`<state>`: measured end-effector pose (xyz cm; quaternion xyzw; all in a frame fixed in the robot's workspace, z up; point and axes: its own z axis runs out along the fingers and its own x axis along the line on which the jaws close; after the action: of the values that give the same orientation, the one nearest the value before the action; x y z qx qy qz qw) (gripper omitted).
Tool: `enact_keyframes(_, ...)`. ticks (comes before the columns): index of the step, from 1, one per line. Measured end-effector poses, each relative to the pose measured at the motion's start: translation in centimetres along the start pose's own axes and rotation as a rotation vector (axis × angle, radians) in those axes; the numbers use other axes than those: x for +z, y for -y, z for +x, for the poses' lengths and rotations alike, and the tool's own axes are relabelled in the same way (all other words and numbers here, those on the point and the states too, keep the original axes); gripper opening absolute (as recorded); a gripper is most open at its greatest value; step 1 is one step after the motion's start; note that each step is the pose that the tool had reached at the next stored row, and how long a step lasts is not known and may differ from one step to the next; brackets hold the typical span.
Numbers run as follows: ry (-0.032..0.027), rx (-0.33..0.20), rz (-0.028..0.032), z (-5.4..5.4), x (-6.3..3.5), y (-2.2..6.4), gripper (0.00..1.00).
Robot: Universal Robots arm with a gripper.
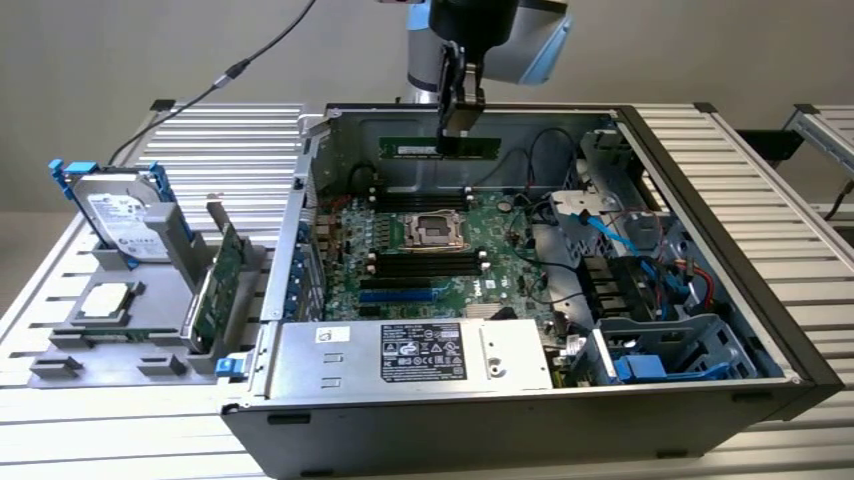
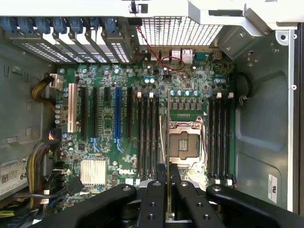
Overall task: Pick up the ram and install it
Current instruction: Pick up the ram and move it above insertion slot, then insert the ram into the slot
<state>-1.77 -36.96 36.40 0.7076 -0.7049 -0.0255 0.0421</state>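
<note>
Slatted metal table [image 1: 227, 140] with an open computer case [image 1: 747, 300] lying on its side, plain wall behind.

Jaws are clamped on the ram [image 1: 414, 148], pinching it near its middle. The gripper [image 1: 459, 120] hangs over the far end of the case. The ram is held level with its long edge down, up in the air above the motherboard [image 1: 514, 275], not in any slot.

In the wrist view the gripper [image 2: 168, 173] has its black fingers [image 2: 154, 190] pressed on both faces of the ram [image 2: 168, 123]. The ram shows edge-on there as a thin line. That line runs over the board between a bank of black memory slots [image 2: 149, 137] and the open processor socket [image 2: 183, 145], parallel to the slots. A second bank of slots [image 2: 218, 137] sits on the other side of the socket.

Further out in the case:
- power supply [image 1: 414, 355] at the near edge
- blue cables [image 1: 607, 225] and a drive cage [image 1: 667, 350] on the exterior view's right

Outside the case, on the exterior view's left, is a grey holder [image 1: 147, 335]. It has a hard drive [image 1: 118, 215] standing upright, a green expansion card [image 1: 220, 275] on edge and a silver chip [image 1: 110, 300] lying flat.
</note>
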Motion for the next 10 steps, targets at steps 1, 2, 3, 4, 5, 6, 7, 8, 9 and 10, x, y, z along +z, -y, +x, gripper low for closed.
enact_keyframes(1,0.0001,0.000,0.0000,0.00,0.00,0.00,0.14)
enact_keyframes(2,0.0000,0.000,0.0000,0.00,0.00,0.00,0.14)
enact_keyframes(3,0.0000,0.000,0.0000,0.00,0.00,0.00,0.14)
enact_keyframes(4,0.0000,0.000,0.0000,0.00,0.00,0.00,0.14)
enact_keyframes(5,0.0000,0.000,0.0000,0.00,0.00,0.00,0.14)
enact_keyframes(6,0.0000,0.000,0.0000,0.00,0.00,0.00,0.14)
enact_keyframes(7,0.0000,0.000,0.0000,0.00,0.00,0.00,0.14)
enact_keyframes(8,0.0000,0.000,0.0000,0.00,0.00,0.00,0.14)
enact_keyframes(9,0.0000,0.000,0.0000,0.00,0.00,0.00,0.14)
enact_keyframes(10,0.0001,0.000,0.0000,-0.01,0.00,0.00,0.14)
